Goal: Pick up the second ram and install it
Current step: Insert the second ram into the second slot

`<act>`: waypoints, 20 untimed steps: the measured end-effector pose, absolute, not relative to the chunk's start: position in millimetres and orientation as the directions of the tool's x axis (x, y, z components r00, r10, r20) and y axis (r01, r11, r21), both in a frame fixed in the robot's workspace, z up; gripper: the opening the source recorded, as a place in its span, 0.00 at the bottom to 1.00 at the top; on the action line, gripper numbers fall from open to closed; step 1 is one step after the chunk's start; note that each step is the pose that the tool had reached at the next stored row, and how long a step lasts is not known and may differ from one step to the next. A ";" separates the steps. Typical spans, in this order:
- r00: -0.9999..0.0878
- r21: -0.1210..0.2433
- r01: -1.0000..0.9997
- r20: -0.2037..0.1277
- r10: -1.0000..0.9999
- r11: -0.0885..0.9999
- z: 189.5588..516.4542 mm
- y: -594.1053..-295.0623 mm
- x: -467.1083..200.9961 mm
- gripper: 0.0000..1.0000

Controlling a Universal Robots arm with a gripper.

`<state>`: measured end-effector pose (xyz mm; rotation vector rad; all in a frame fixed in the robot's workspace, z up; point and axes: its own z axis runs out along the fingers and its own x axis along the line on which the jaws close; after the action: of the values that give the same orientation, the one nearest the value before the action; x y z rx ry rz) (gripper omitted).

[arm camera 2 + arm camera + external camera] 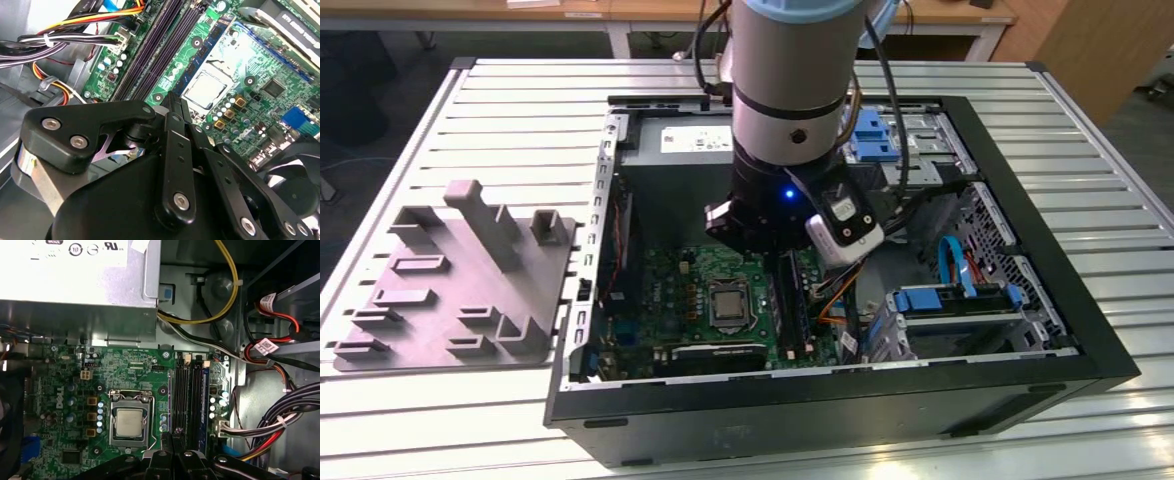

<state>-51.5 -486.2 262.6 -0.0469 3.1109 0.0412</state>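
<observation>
**Second ram (204, 405): held on edge in the gripper, gripper low over the slot bank**

Is held on its long edge between the fingertips, over the black slots (185, 405). Runs parallel to those slots. Points one end at the grey power-supply box (75, 295) and the other away from it. Not yet latched home.

Find the gripper in both wrist views low over the slots. Touching the module there. Grip is clenched.

Writing: note a white label (80, 250) on the power-supply box with black print and round marks. Note white lettering on the green motherboard (125, 370), and small white printed tags (265, 346) on the red-and-black cables, too small to read.

See, in the exterior view, the arm (787, 100) reaching down into the open black computer case (854, 385) on the slatted metal table (720, 80). Note a grey fixture (454, 290) on the table at the exterior view's left, just beside the case.
</observation>
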 end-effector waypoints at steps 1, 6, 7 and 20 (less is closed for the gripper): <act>-0.999 0.026 -0.031 -0.031 -0.030 0.999 261.6 -486.2 -51.5 0.12; -0.999 0.027 -0.030 -0.031 -0.030 0.999 260.6 -486.2 -51.6 0.12; -0.999 0.027 -0.030 -0.031 -0.030 0.999 260.5 -486.2 -51.6 0.12; -0.999 0.027 -0.031 -0.032 -0.030 0.999 254.9 -486.2 -51.5 0.12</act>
<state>-51.5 -486.2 254.9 -0.0469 3.1091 0.0434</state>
